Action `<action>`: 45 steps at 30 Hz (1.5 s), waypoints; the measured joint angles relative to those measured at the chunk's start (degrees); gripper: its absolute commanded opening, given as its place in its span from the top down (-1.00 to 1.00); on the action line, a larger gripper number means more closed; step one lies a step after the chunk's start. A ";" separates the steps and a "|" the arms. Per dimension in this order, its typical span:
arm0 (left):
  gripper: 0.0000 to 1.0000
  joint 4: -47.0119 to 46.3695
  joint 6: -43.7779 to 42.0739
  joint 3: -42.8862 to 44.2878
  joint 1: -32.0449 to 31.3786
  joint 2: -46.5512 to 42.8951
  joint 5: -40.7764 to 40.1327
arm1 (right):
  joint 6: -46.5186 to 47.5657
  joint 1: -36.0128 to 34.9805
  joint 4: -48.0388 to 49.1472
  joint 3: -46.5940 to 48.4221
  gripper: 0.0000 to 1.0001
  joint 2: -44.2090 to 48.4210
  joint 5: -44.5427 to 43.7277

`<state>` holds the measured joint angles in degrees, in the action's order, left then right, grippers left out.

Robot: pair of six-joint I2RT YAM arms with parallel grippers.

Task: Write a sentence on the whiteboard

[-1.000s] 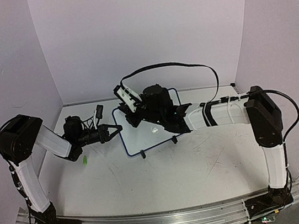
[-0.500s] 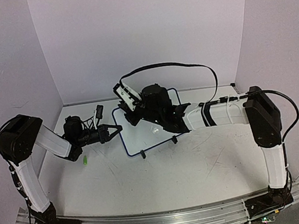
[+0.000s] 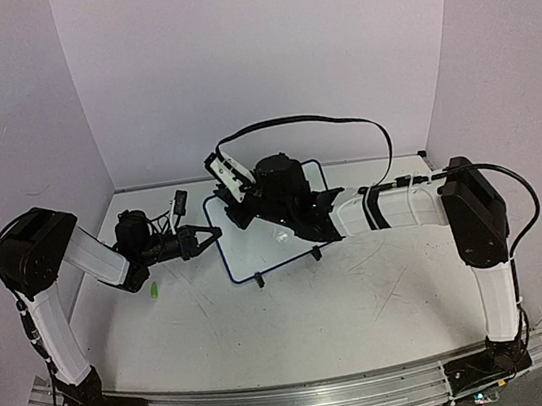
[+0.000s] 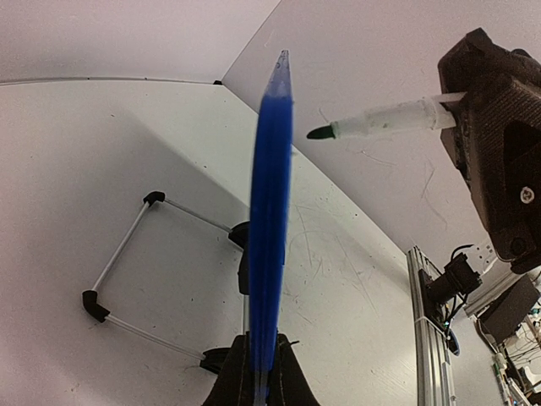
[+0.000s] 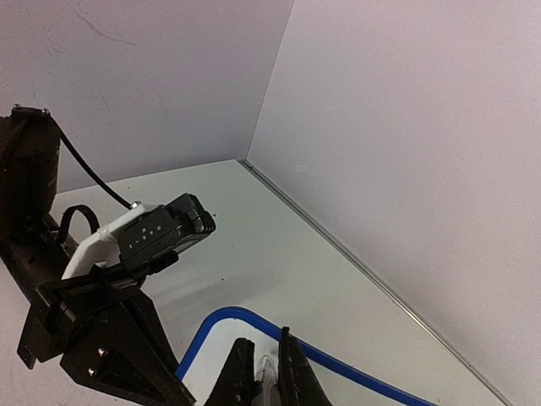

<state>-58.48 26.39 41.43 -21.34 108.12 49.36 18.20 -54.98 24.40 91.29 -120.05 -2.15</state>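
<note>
At mid-table (image 3: 298, 320), beyond both arm bases: whiteboard (image 3: 269, 249), white face, blue frame, rounded corners. Carried two black clip feet (image 3: 259, 280) along near edge, both touching table.

L side of board: clamped by left gripper (image 3: 209, 238), fingers (image 4: 292, 385) pressed together on the frame edge. In left wrist view, seen edge-on as a blue strip rising from between the fingers.

Over board's far-L part: right gripper (image 5: 265, 351), reached in from R with arm stretched across the board. Fingers closed on pen (image 4: 385, 121), white barrel, green tip, uncapped. Tip pointed toward the board edge but stood apart from it in left wrist view. Whether tip touched the white face: could not tell, hidden under the wrist from above.

L of board, near left arm: small green object (image 3: 152, 292), loose on table, well apart from both grippers.

Lettering on board face: too faint to make out.
</note>
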 measured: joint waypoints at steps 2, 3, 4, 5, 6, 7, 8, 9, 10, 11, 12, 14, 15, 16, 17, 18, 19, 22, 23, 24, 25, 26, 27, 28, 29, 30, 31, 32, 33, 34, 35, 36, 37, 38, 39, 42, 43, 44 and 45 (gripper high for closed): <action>1.00 0.02 0.00 0.00 0.00 0.00 -0.01 | -0.02 -0.02 0.00 0.02 1.00 0.00 0.02; 1.00 0.02 0.00 0.00 0.00 -0.02 0.00 | -0.02 -0.05 0.00 0.03 1.00 0.00 0.02; 1.00 0.02 0.00 0.00 0.02 -0.04 0.00 | -0.02 -0.07 -0.02 0.07 1.00 0.00 0.00; 1.00 0.02 0.00 0.00 0.00 -0.06 0.00 | -0.02 -0.08 -0.04 0.22 1.00 -0.08 0.02; 1.00 0.04 0.00 0.00 0.00 -0.07 0.00 | -0.02 -0.09 -0.06 0.40 1.00 -0.20 0.04; 1.00 0.04 0.00 0.00 0.00 -0.07 0.00 | -0.02 -0.09 -0.06 0.85 1.00 -0.49 0.02; 1.00 0.04 0.00 0.00 0.00 -0.07 -0.02 | -0.02 -0.09 -0.05 1.25 1.00 -0.77 0.04; 1.00 0.04 -0.01 0.00 0.00 -0.07 -0.01 | -0.02 -0.09 -0.07 1.44 1.00 -0.98 0.04; 1.00 0.06 -0.02 0.00 0.00 -0.07 0.00 | -0.04 -0.09 -0.09 1.52 1.00 -1.13 0.03; 1.00 0.07 -0.02 0.00 0.00 -0.08 0.00 | -0.03 -0.09 -0.08 1.64 1.00 -1.34 0.03; 1.00 0.07 -0.02 0.00 0.00 -0.09 -0.01 | -0.02 -0.09 -0.08 1.78 1.00 -1.58 0.04; 1.00 0.35 -0.02 0.00 0.00 -0.11 -0.05 | -0.04 -0.12 -0.14 1.97 1.00 -1.93 0.10; 1.00 0.44 -0.03 0.00 0.01 -0.11 -0.02 | -0.04 -0.17 -0.20 1.99 1.00 -1.99 0.11; 1.00 0.47 -0.02 0.00 0.01 -0.14 -0.04 | -0.04 -0.24 -0.25 2.04 1.00 -2.04 0.12; 1.00 0.49 -0.04 0.00 0.01 -0.17 -0.04 | -0.06 -0.32 -0.28 2.15 1.00 -2.11 0.16; 1.00 0.49 -0.04 0.00 0.02 -0.18 -0.04 | -0.07 -0.35 -0.31 2.28 1.00 -2.19 0.20; 1.00 0.49 -0.04 0.00 0.01 -0.20 -0.04 | -0.07 -0.37 -0.37 2.40 1.00 -2.28 0.25; 1.00 0.54 -0.05 0.00 0.02 -0.23 -0.04 | -0.16 -0.56 -0.51 2.60 1.00 -2.52 0.45; 1.00 0.55 -0.07 0.00 0.02 -0.24 -0.04 | -0.22 -0.66 -0.53 2.63 1.00 -2.60 0.55; 1.00 0.56 -0.07 0.00 0.02 -0.26 -0.04 | -0.23 -0.70 -0.57 2.66 1.00 -2.63 0.64; 1.00 0.57 -0.07 0.00 0.00 -0.26 -0.04 | -0.24 -0.76 -0.69 2.69 1.00 -2.65 0.74; 1.00 0.57 -0.07 0.00 0.02 -0.26 -0.03 | -0.26 -0.87 -0.85 2.69 1.00 -2.66 0.86; 1.00 0.57 -0.07 0.00 0.01 -0.26 -0.04 | -0.28 -0.96 -0.97 2.70 1.00 -2.67 0.97; 1.00 0.57 -0.08 0.00 0.00 -0.26 -0.03 | -0.28 -1.03 -1.15 2.71 1.00 -2.67 1.09; 1.00 0.57 -0.09 0.00 0.00 -0.26 -0.02 | -0.28 -1.08 -1.32 2.71 1.00 -2.67 1.18; 1.00 0.57 -0.09 0.00 0.00 -0.26 -0.02 | -0.28 -1.11 -1.44 2.70 1.00 -2.68 1.28; 1.00 0.57 -0.11 0.00 0.00 -0.26 -0.02 | -0.29 -1.14 -1.52 2.70 1.00 -2.69 1.34; 1.00 0.57 -0.19 0.00 0.00 -0.27 -0.02 | -0.31 -1.17 -1.59 2.71 1.00 -2.69 1.36; 1.00 0.58 -0.30 0.00 0.00 -0.28 -0.02 | -0.31 -1.21 -1.68 2.71 1.00 -2.69 1.36; 1.00 0.69 -0.38 0.00 0.00 -0.33 -0.02 | -0.31 -1.27 -1.75 2.71 1.00 -2.70 1.37; 1.00 0.86 -0.46 0.00 0.00 -0.40 -0.02 | -0.33 -1.33 -1.79 2.71 1.00 -2.71 1.35; 1.00 0.99 -0.54 0.00 0.00 -0.49 -0.02 | -0.36 -1.39 -1.80 2.71 1.00 -2.74 1.33; 1.00 1.01 -0.60 0.00 0.00 -0.50 -0.02 | -0.42 -1.45 -1.85 2.71 1.00 -2.75 1.30; 1.00 1.07 -0.65 0.00 0.00 -0.50 -0.02 | -0.46 -1.52 -1.96 2.71 1.00 -2.75 1.25; 1.00 1.09 -0.68 0.00 0.00 -0.50 -0.02 | -0.46 -1.58 -2.01 2.71 1.00 -2.75 1.12; 1.00 1.13 -0.76 0.00 0.00 -0.50 -0.02 | -0.48 -1.63 -2.20 2.71 1.00 -2.75 0.61; 1.00 1.16 -0.81 0.00 0.00 -0.50 -0.02 | -0.48 -1.70 -2.23 2.71 1.00 -2.75 0.33; 1.00 1.18 -0.83 0.00 0.00 -0.50 -0.02 | -0.48 -1.69 -2.25 2.69 1.00 -2.75 0.10; 1.00 1.20 -0.85 0.00 0.00 -0.50 -0.02 | -0.48 -1.68 -2.23 2.69 1.00 -2.75 -0.10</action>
<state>-57.27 25.54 41.43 -21.34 107.61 49.34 17.72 -56.66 22.17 93.98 -122.80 -2.25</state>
